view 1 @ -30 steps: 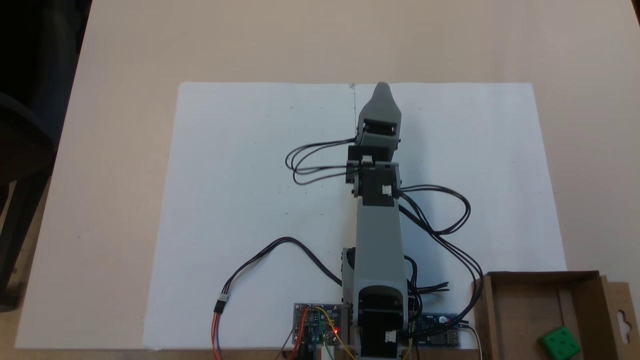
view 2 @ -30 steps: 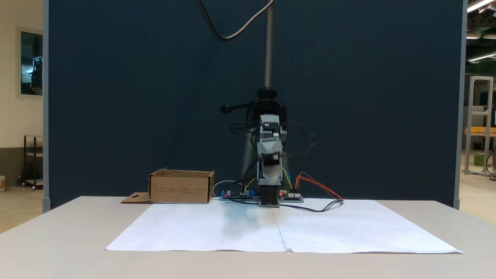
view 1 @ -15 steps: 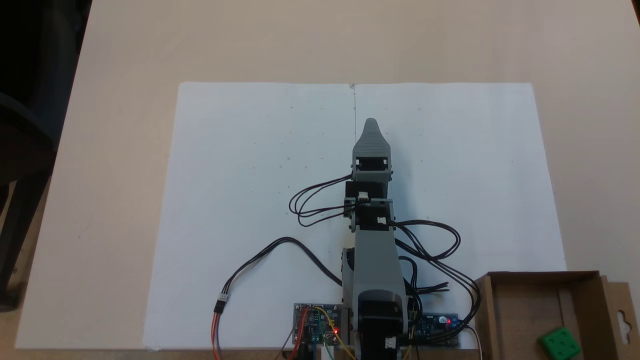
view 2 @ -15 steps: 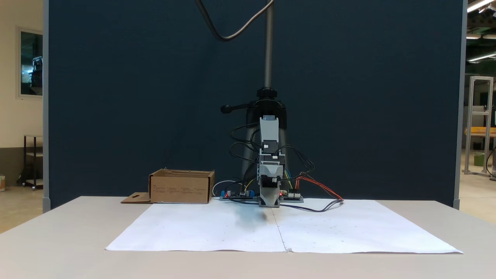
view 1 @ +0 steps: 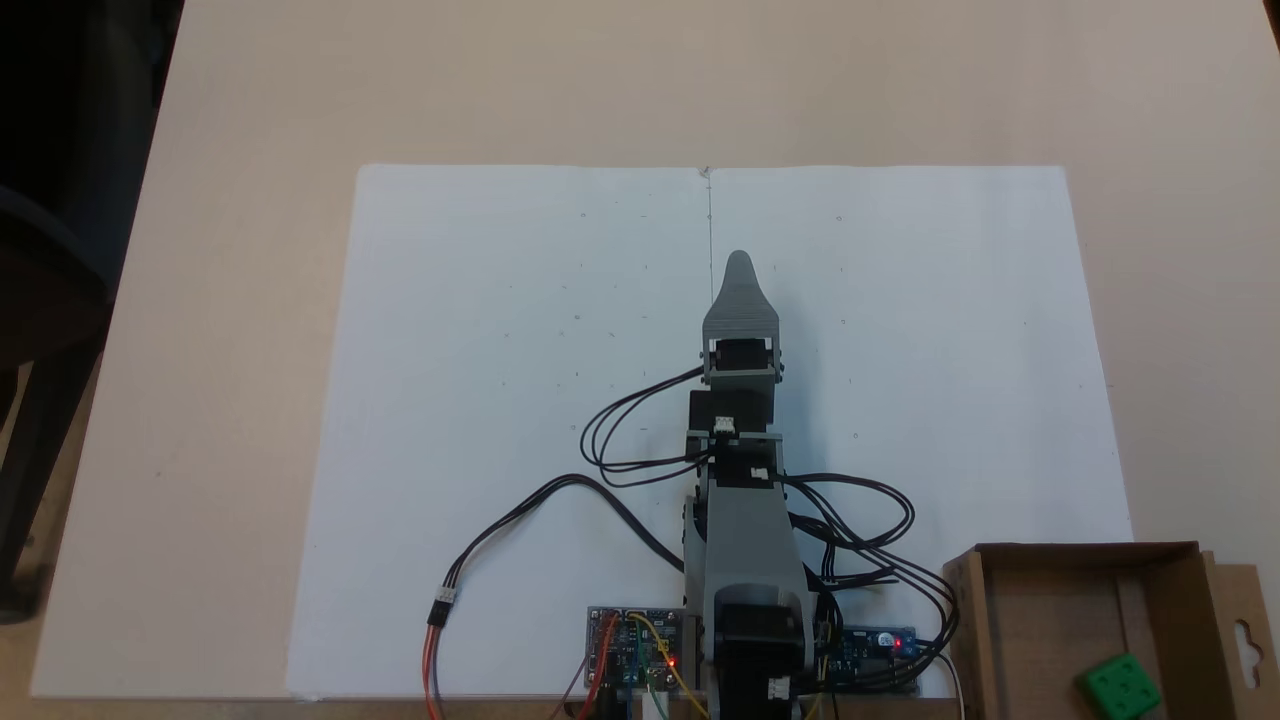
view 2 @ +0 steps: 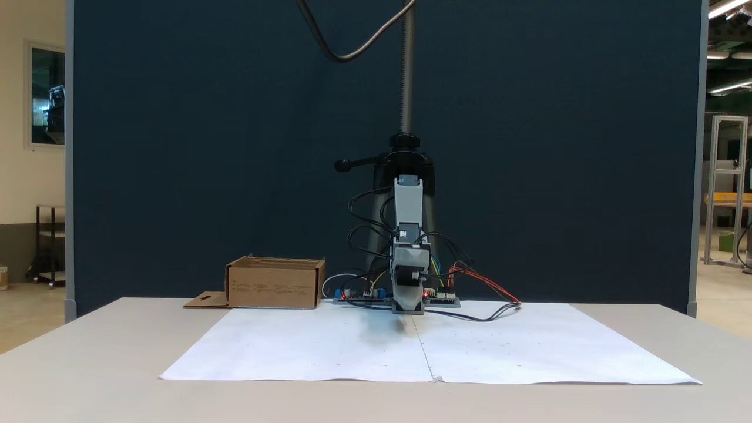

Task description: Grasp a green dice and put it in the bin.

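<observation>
The small bright green plastic dice (view 1: 1118, 688) already lay inside the brown corrugated cardboard bin (view 1: 1180, 560), near its flap side, so the placing looked done. The grey plastic gripper (view 1: 740, 262) pointed low over the white paper sheet (view 1: 500, 400), well apart from the bin, holding nothing that I could see. Its jaws lay stacked one behind the other from both cameras, so I could not tell whether they were parted or closed. To my eye nothing remained but to fold the arm to rest.
</observation>
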